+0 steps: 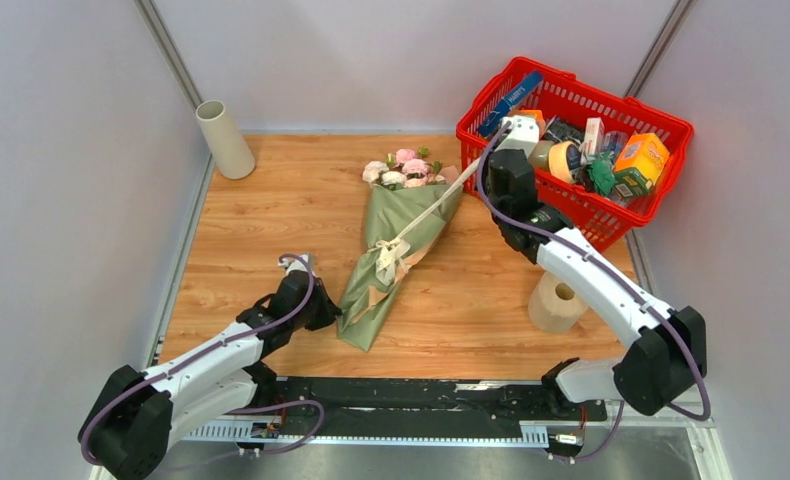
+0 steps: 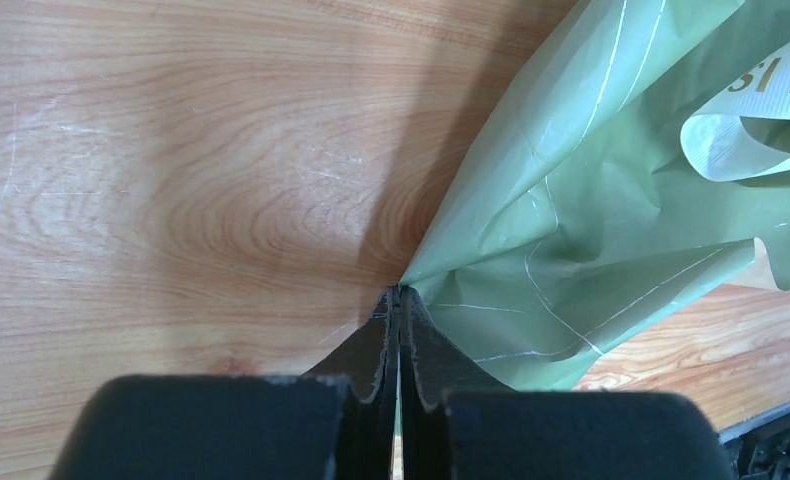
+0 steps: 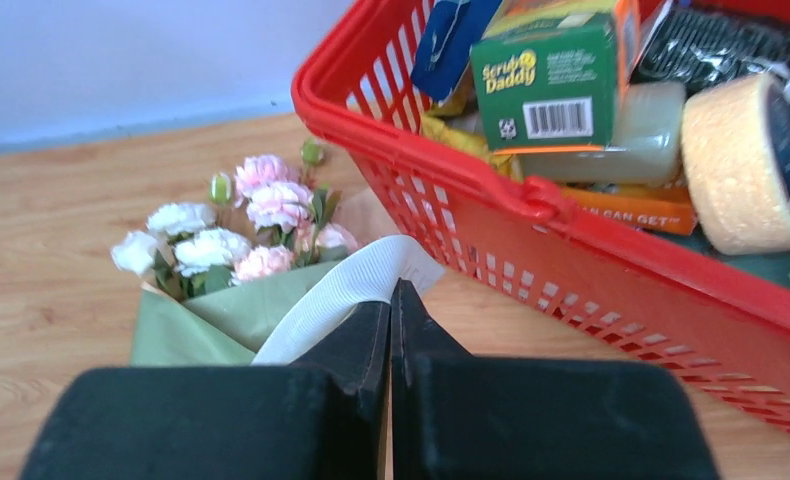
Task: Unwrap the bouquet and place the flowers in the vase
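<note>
One bouquet, a sage-green paper cone, lay on its side at the centre of the top view, narrow end toward the bottom and mouth toward the top. Flowers: pink and cream blooms with small leaves, showing at the cone's mouth. Cream ribbon: knotted in a bow at mid-cone, with one tail drawn taut toward the upper right.

Left gripper: jaws pressed together, pinching an edge of the green paper near the cone's narrow end. Right gripper: jaws pressed together, pinching the raised ribbon tail, just beside the basket.

One vase, an off-white tube, stood at the upper left, at the table's far corner and well apart from the bouquet. One red basket sat at the upper right, filled with boxes and sponges. One tan tape roll sat at the right, below the basket.

Table: light wood grain, faint scratches visible in the left wrist view. Walls: plain pale grey on three sides. Two metal posts rose at the back corners. One black rail ran along the bottom edge.
</note>
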You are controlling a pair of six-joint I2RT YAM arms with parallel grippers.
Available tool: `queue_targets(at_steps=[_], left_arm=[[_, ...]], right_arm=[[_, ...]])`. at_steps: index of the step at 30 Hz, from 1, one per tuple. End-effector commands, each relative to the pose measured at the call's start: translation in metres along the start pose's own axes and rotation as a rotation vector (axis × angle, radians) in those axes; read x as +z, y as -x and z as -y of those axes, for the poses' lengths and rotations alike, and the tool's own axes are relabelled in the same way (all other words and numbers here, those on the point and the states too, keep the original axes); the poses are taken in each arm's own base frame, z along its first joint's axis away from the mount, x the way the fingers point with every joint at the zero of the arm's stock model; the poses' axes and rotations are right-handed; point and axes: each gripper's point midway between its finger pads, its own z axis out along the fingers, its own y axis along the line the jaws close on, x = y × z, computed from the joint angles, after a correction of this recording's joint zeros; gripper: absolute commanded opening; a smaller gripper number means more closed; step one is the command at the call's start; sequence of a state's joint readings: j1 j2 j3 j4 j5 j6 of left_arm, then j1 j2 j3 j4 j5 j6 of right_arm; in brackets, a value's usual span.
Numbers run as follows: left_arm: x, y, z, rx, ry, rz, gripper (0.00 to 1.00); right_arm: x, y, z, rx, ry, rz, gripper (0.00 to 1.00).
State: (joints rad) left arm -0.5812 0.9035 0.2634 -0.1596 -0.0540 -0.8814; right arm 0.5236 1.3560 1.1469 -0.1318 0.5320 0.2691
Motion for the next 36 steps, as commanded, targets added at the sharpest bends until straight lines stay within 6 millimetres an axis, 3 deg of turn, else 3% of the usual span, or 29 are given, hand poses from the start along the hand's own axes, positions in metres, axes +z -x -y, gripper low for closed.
queue_targets(at_steps=[1, 10, 14, 18, 21, 25, 29, 33, 34, 36], left_arm=[[0.001, -0.005, -0.01, -0.013, 0.031, -0.002, 0.0], [0.001, -0.007, -0.012, -0.009, 0.034, -0.009, 0.0], [0.002, -0.008, -0.01, -0.012, 0.02, -0.004, 0.0], [0.003, -0.008, -0.007, -0.002, 0.002, -0.008, 0.0], [0.003, -0.005, 0.008, 0.007, -0.068, -0.004, 0.0], [-0.001, -0.004, 0.027, 0.022, -0.148, -0.019, 0.0], [-0.008, 0.001, 0.047, 0.047, -0.209, -0.023, 0.0], [-0.016, 0.011, 0.057, 0.082, -0.209, -0.019, 0.08], [-0.019, 0.012, 0.053, 0.087, -0.184, -0.023, 0.14], [-0.028, 0.03, 0.057, 0.102, -0.16, 0.034, 0.26]], right_arm=[[-0.021, 0.066, 0.012, 0.096, -0.041, 0.151, 0.0], [-0.059, 0.135, 0.02, 0.185, -0.015, 0.306, 0.0], [-0.065, 0.148, 0.019, 0.186, 0.001, 0.33, 0.0], [-0.067, 0.144, 0.009, 0.153, 0.063, 0.313, 0.0], [-0.069, 0.11, -0.021, 0.141, 0.248, 0.211, 0.0], [-0.075, 0.037, -0.048, 0.138, 0.44, 0.019, 0.0], [-0.099, -0.013, -0.071, 0.122, 0.649, -0.136, 0.0], [-0.119, -0.043, -0.068, 0.124, 0.712, -0.205, 0.0], [-0.121, -0.046, -0.063, 0.115, 0.697, -0.208, 0.02], [-0.122, -0.045, -0.055, 0.111, 0.662, -0.195, 0.2]])
